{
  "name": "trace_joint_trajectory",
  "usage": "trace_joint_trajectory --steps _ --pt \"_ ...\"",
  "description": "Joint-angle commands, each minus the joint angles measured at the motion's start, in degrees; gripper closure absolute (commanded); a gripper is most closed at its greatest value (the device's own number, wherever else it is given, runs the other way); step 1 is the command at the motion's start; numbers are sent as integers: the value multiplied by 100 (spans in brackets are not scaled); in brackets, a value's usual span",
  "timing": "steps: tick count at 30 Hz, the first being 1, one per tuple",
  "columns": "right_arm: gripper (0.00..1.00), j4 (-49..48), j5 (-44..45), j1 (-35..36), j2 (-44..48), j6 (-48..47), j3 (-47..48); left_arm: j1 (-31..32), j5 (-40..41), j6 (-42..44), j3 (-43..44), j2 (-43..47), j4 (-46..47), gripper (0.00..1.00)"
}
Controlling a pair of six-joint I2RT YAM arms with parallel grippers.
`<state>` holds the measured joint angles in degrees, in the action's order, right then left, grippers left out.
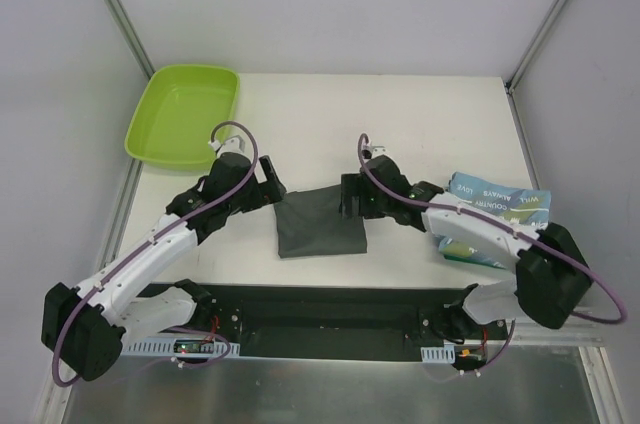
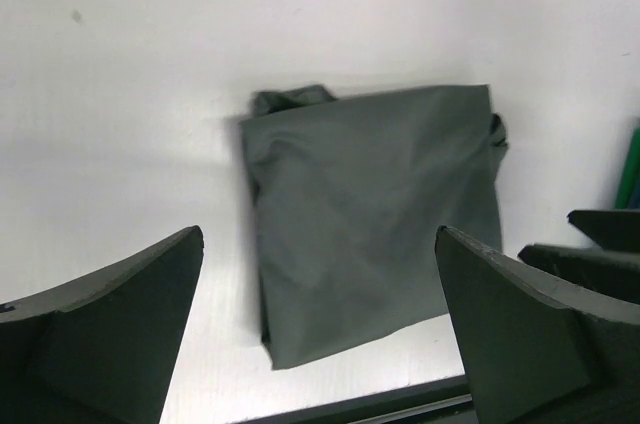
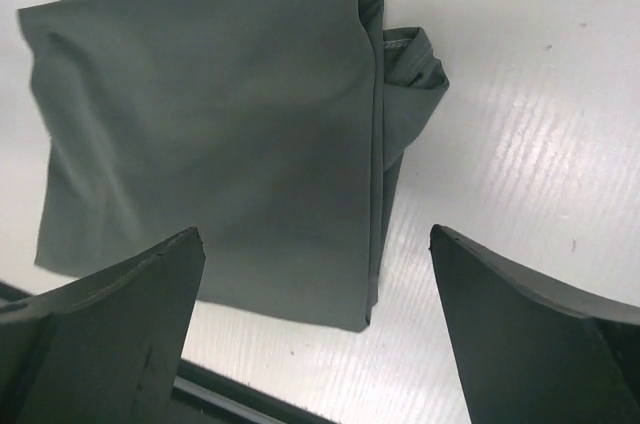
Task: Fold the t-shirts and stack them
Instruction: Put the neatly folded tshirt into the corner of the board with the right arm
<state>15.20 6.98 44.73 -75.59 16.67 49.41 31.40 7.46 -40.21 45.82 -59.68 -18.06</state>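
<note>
Though creased, dark grey t-shirt (image 1: 320, 227), folded square

Bright, even light casts only soft shadows

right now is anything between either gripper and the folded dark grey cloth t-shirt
Nothing visible does. The folded dark grey cloth t-shirt lies flat on the white table, left gripper by its left side, right gripper by its right, both open. Each wrist view shows only cloth and table between its fingers.
</note>
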Motion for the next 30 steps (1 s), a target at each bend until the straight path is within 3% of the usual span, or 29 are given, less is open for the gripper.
trace_joint_trajectory --steps 1,5,12,19,24,26,28,30 --pt "2 272 541 194 -736 574 604 -37 501 -215 -556 395 -461 1" --pt "1 493 480 282 -1273 925 798 -46 563 -233 -750 501 -505 1" --pt "17 414 164 387 -2002 1041 904 -81 625 -216 -733 282 -531 1" --pt "25 783 392 581 -2442 1067 1001 -90 835 -224 -882 597 -531 1" --pt "47 494 225 686 -2548 1032 913 -99 967 -251 -970 809 -532 1" --pt "60 361 207 774 -2539 866 886 -107 1055 -338 -1022 914 -532 1" --pt "81 369 355 835 -2487 672 904 -108 1117 -348 -1075 1019 -531 1" --pt "93 369 575 853 -2329 461 860 -116 1169 -339 -1128 1151 -532 1"
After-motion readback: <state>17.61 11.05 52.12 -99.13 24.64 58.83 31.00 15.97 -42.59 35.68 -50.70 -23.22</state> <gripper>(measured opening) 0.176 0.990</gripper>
